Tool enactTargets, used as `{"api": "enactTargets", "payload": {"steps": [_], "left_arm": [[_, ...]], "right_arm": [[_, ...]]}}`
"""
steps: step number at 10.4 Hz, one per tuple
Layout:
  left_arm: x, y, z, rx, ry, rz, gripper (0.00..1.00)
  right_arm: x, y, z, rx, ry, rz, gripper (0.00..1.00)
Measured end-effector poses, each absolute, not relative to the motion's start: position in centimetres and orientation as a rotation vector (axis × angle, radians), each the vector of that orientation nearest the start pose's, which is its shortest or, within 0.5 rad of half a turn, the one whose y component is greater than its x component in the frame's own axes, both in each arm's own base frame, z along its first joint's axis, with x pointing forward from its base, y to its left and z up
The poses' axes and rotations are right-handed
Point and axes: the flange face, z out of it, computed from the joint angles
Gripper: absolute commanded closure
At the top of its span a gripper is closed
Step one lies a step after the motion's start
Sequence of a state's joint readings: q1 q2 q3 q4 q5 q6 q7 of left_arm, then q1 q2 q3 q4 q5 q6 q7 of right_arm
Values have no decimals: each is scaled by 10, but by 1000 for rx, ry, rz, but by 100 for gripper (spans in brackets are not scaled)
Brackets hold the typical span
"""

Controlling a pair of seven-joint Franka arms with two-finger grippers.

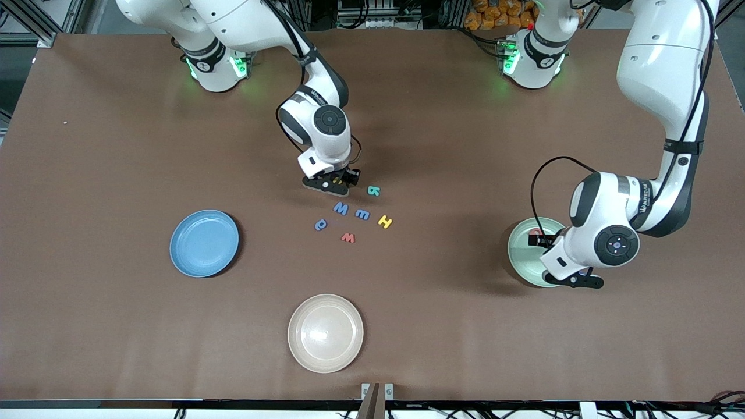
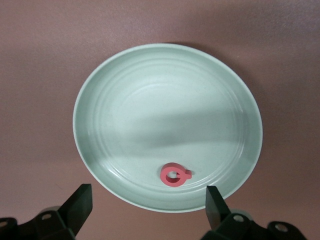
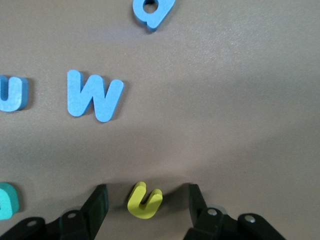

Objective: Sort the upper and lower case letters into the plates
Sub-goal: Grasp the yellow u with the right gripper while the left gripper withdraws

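The sky blue plate (image 1: pixel 204 243) lies bare toward the right arm's end of the table, and the beige plate (image 1: pixel 325 332) sits nearest the front camera, no part of the sort. Near mid-table the right gripper (image 1: pixel 336 185) is down at the table surface, its fingers (image 3: pixel 98 204) set on either side of a small yellow letter (image 3: pixel 144 200) with a gap showing at each side, so nothing is gripped yet. Beside it lie the teal letter (image 1: pixel 373 190), the blue W (image 1: pixel 341 208), a second blue letter (image 1: pixel 362 214), the yellow H (image 1: pixel 385 221), the blue a (image 1: pixel 320 224) and the red letter (image 1: pixel 348 237). The letter is thin and flat, so the pads could ride over it or flick it sideways into the blue W if they close unevenly or too high. Toward the left arm's end, the left gripper (image 1: pixel 573 279) hovers over the mint green plate (image 2: pixel 120 115), jaws spread wide and empty, with a red ring-shaped letter (image 2: pixel 174 175) lying in the plate near its rim; a careless lift-off could clip that rim.
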State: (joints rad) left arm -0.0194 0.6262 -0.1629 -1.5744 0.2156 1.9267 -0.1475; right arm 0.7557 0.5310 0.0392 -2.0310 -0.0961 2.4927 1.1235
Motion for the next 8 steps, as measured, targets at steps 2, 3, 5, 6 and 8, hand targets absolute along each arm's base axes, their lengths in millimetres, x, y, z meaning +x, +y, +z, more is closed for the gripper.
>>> {"api": "enactTargets", "payload": {"steps": [2, 3, 5, 6, 8], "left_arm": [[663, -101, 276, -2989, 189, 336, 0], [663, -104, 283, -2991, 194, 330, 0], [664, -113, 295, -3005, 202, 323, 0], [662, -125, 299, -3017, 210, 327, 0], [653, -164, 303, -3030, 196, 322, 0]], "right_arm": [[415, 425, 178, -3183, 411, 7, 62], [415, 425, 178, -3183, 412, 7, 65], [416, 426, 179, -3179, 414, 2, 73], [416, 426, 180, -3178, 414, 1, 74], [417, 426, 180, -3178, 415, 0, 74]]}}
